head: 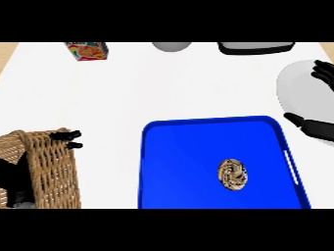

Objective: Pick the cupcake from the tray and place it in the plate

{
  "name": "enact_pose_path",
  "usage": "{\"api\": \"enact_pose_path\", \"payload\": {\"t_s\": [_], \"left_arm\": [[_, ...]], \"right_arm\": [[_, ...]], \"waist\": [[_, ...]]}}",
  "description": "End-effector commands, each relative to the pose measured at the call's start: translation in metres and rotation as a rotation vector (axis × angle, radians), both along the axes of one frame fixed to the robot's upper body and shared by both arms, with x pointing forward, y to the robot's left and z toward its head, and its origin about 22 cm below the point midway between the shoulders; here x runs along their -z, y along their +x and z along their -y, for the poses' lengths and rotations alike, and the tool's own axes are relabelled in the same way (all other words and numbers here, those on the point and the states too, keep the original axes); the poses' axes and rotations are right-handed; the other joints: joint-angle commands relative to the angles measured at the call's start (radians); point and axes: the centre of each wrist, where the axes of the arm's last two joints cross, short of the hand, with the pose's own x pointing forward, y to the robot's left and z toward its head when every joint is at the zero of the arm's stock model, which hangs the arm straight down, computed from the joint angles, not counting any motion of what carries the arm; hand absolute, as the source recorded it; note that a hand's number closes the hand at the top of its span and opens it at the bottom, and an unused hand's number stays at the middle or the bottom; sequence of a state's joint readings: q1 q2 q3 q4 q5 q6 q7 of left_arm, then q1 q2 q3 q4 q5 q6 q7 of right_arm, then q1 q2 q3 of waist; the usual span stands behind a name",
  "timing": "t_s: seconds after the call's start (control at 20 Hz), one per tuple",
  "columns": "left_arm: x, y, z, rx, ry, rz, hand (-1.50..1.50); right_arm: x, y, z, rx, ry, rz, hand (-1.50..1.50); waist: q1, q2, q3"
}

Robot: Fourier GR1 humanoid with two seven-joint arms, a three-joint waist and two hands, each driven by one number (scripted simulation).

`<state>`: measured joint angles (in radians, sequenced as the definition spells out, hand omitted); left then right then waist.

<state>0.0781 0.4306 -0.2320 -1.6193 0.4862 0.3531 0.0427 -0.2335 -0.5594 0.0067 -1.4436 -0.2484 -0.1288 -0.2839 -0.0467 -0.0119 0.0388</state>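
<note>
Counter: white.
Tray: blue; the cupcake is seen on it.
Plate: white, right of the tray.
Right hand: spread above the plate, nothing held.
Left hand: fingers kept straight at the basket.

The cupcake sits on the tray. From the tray, the plate lies at 2 o'clock, the basket at 9, and a box at 11, far back on the tabletop.

Brown swirled cupcake on blue tray, white plate just beyond.
</note>
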Motion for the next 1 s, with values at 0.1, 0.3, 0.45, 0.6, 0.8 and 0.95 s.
{"api": "enact_pose_path", "payload": {"t_s": [0.1,0.3,0.45,0.6,0.8,0.95], "left_arm": [[0.023,0.001,0.017,0.121,0.006,-0.189,0.00],[0.016,0.000,0.012,0.120,0.027,-0.197,0.00],[0.022,0.000,0.015,0.132,0.024,-0.211,0.00],[0.024,0.006,0.024,0.138,0.040,-0.205,0.00],[0.026,0.009,0.021,0.134,0.061,-0.200,0.00],[0.032,0.004,0.025,0.158,0.011,-0.199,0.00]], "right_arm": [[-0.011,-0.026,0.024,-0.088,-0.150,-0.054,-1.50],[-0.018,-0.038,0.021,-0.191,-0.439,-0.236,-1.50],[-0.042,-0.042,0.017,-0.234,-0.546,-0.288,-1.50],[-0.033,-0.058,-0.001,-0.252,-0.600,-0.330,-1.50],[-0.036,-0.067,-0.027,-0.225,-0.677,-0.410,-1.50],[-0.040,-0.071,-0.051,-0.218,-0.693,-0.425,-1.50]], "waist": [[-0.007,0.012,-0.040],[0.007,0.011,-0.043],[0.015,0.010,-0.043],[0.011,0.009,-0.041],[0.025,0.011,-0.041],[0.040,0.011,-0.042]]}}
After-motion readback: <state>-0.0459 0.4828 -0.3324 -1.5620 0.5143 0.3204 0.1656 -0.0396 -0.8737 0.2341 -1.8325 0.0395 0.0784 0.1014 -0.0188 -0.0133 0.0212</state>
